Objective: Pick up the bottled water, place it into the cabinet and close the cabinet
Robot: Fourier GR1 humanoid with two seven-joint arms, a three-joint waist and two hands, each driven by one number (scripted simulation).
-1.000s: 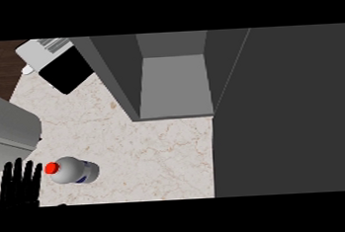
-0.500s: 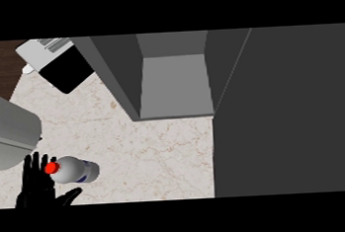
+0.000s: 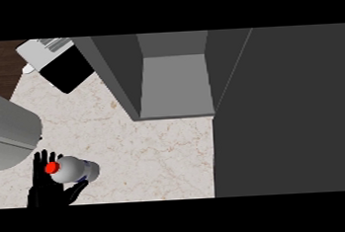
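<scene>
Our left hand (image 3: 49, 186) has slid right up beside the bottle (image 3: 74, 169), fingers not yet clenched round it; next we grasp, then the open cabinet (image 3: 175, 83).

Left hand (image 3: 49, 186): you see its wrist cut by lower band, palm partly hidden behind bottled water (image 3: 72, 170) | grip on bottle: cannot tell | right hand: out of view | cabinet (image 3: 175, 78): top cropped, interior depth unreadable | appliance (image 3: 55, 60) upper left: cropped
</scene>
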